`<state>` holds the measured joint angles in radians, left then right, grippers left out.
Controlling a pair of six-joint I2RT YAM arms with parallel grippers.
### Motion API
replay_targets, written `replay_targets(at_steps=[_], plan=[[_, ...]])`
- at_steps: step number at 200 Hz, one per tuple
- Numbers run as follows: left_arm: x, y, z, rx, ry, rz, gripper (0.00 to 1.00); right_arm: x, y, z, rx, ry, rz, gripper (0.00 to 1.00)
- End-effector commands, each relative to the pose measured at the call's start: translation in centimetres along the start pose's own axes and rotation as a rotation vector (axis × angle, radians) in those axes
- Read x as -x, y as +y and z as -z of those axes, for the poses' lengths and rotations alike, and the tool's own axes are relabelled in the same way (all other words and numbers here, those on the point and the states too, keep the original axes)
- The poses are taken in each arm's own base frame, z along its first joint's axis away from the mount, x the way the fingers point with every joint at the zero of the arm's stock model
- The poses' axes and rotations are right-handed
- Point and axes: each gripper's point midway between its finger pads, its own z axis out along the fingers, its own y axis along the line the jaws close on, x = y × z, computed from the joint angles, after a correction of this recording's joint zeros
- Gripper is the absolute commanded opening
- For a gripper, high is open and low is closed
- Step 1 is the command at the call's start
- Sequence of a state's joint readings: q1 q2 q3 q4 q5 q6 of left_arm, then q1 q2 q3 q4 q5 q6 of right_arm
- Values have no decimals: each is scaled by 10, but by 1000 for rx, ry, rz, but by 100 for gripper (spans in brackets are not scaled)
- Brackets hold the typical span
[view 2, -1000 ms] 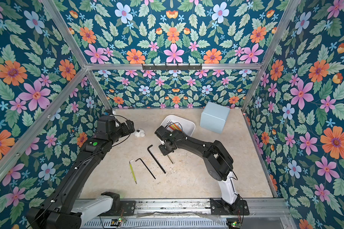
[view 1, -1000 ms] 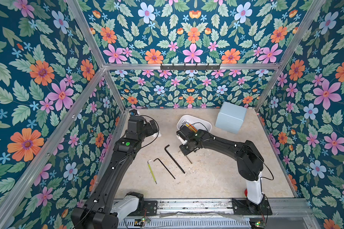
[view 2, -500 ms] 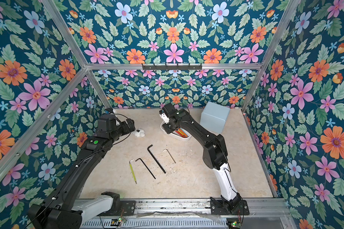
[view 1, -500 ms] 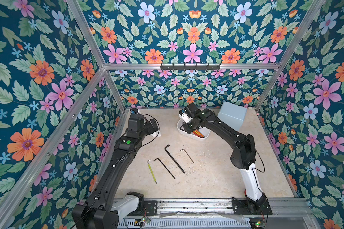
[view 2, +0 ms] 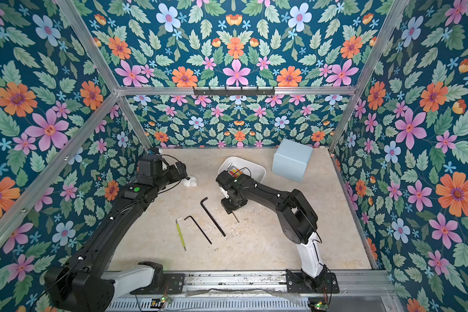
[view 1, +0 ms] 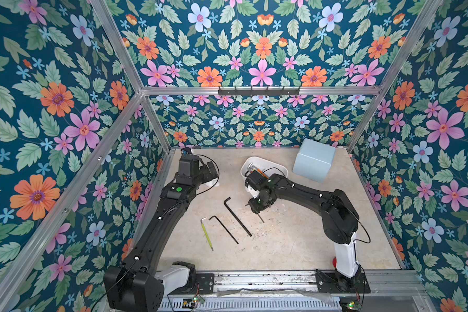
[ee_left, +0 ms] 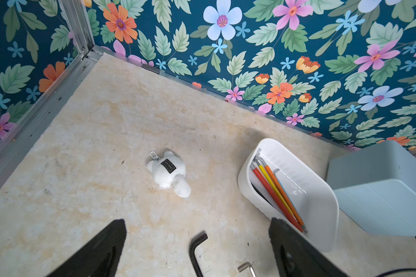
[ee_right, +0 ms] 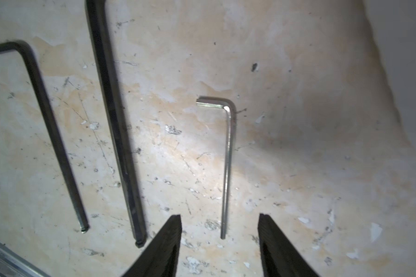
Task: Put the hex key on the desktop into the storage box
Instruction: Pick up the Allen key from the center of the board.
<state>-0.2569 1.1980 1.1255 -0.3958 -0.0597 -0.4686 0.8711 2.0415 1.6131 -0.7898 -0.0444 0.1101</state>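
A small silver hex key (ee_right: 227, 156) lies on the desktop (view 1: 295, 243), its long end between the fingertips of my open right gripper (ee_right: 219, 218), which hovers low over it (view 1: 255, 209). Left of it lie a thick black hex key (view 1: 237, 216), a thinner black one (view 1: 223, 229) and a yellow-green one (view 1: 206, 233). The white storage box (view 1: 278, 167) behind the right wrist holds several coloured hex keys (ee_left: 276, 194). My left gripper (ee_left: 197, 223) hangs open and empty at the back left (view 1: 210, 173).
A pale blue cube-shaped box (view 1: 312, 162) stands at the back right beside the storage box. A small white plush toy (ee_left: 168, 171) lies near the left gripper. Floral walls and aluminium rails close in the desktop on all sides.
Half a second ago the right gripper was up over the storage box. It has come back down over the silver hex key with its jaws wider apart. The left arm has moved only slightly.
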Motion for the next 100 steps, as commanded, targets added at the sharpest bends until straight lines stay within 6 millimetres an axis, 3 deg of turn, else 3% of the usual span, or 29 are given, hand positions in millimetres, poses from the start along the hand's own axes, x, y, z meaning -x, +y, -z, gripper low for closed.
replay_targets(at_steps=[1, 65, 100], plan=[[10, -9, -1, -40, -26, 13, 99, 4, -6, -11, -67, -12, -64, 57], [10, -12, -5, -50, -18, 16, 99, -4, -16, -38, -147, 50, -91, 52], [8, -11, -5, -44, -15, 6, 99, -9, -12, -47, -139, 71, -98, 41]])
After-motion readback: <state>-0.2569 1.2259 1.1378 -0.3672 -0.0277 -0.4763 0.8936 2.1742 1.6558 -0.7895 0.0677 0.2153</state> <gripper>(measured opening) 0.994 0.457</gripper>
